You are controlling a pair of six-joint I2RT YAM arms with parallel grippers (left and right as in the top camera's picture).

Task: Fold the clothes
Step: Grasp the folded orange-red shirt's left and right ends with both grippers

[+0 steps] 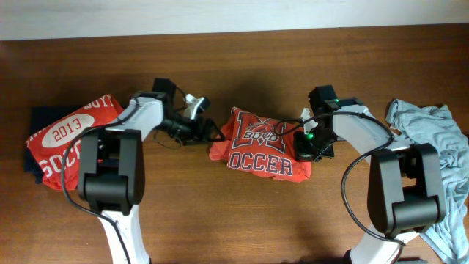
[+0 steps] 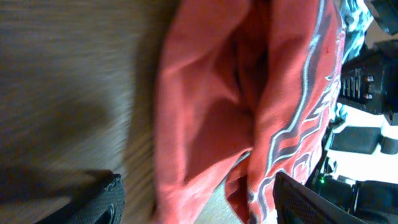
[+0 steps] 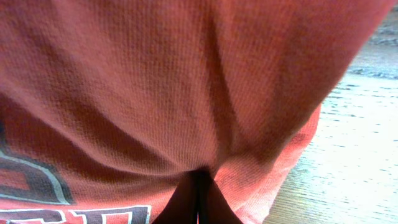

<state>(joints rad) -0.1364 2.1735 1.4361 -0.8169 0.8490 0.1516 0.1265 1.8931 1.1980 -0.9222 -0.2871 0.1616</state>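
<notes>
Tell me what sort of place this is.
Probably a robotics test bench: wooden table, left arm and right arm mounted at it, the middle orange-red T-shirt between them, a grey-blue T-shirt heaped aside.

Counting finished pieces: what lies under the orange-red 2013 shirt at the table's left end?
A dark navy garment peeks out along the left edge of the 2013 shirt. How far it extends beneath, and whether anything else lies there, is covered.
</notes>
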